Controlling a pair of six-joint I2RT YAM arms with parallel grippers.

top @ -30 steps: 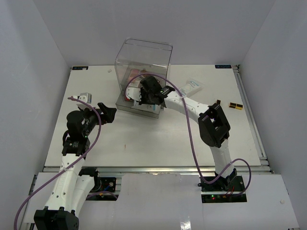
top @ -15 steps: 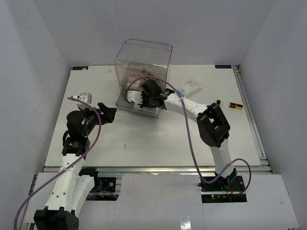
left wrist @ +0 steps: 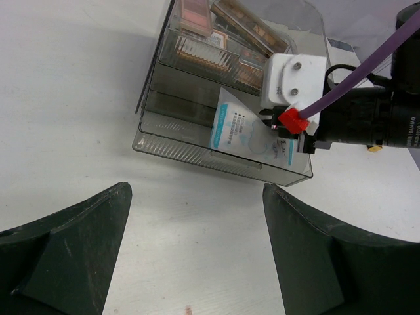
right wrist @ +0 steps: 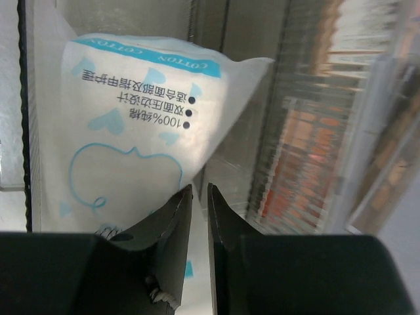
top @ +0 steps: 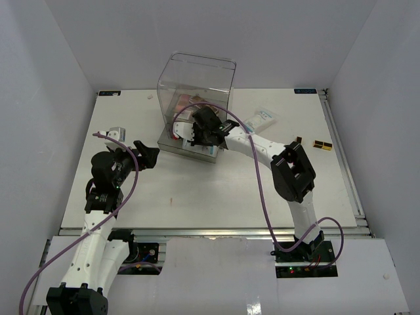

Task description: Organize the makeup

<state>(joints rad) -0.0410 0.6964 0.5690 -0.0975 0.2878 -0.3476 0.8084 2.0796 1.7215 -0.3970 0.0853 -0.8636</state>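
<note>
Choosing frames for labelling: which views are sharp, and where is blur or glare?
Top external: even light, soft shadows, sharp. Left wrist: clear box and packet crisp; fingers of the left tool dark, soft. Right wrist: packet print readable; palettes smeared behind the ribbed wall.

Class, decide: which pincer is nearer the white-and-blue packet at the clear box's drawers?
Right. The right pincer is closed on the packet at the clear box's front; the left pincer hangs open, apart, off to the box's left.
</note>
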